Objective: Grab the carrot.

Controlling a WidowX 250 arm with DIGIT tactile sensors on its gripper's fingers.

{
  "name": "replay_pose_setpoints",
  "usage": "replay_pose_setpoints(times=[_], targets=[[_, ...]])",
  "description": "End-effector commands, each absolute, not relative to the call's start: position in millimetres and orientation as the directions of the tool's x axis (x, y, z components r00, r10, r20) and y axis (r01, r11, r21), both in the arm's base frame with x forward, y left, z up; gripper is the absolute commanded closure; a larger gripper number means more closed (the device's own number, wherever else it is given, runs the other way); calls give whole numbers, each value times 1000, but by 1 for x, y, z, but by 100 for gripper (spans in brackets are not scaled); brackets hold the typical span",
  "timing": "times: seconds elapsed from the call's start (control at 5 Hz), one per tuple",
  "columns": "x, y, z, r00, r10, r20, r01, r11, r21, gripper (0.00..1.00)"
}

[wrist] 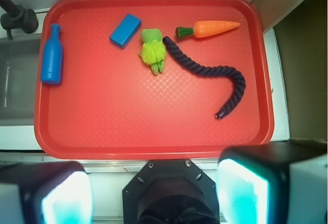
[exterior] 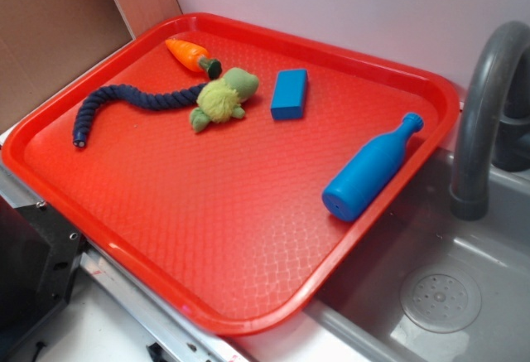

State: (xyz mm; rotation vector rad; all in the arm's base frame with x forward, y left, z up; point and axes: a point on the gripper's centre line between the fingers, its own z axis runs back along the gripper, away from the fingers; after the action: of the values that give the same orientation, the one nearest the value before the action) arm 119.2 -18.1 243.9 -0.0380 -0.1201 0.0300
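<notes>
The gripper hangs high above the near edge of the red tray, its two fingers wide apart and holding nothing. Farther off lies a dark rope. Past the rope, by the far edge and off to the right in the wrist view, lies the carrot. It lies sideways, green end pointing left, tip pointing right.
</notes>
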Motion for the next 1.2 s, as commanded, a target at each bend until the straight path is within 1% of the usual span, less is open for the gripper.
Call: replay_pose_setpoints(times=[0.0,0.2,0.4,0.6,0.8,1.0], targets=[[119,-18,244,992,32,119,-28,999,-40,0],[139,-3,237,951,286,117,-272,955,-120,0],[178,17,219,839,515,175,-485,854,-185,0],[203,36,196,680,719,147,-671,690,-271,0],[228,72,171,471,865,171,-802,501,-325,0],[252,96,147,239,949,207,-895,298,-331,0]])
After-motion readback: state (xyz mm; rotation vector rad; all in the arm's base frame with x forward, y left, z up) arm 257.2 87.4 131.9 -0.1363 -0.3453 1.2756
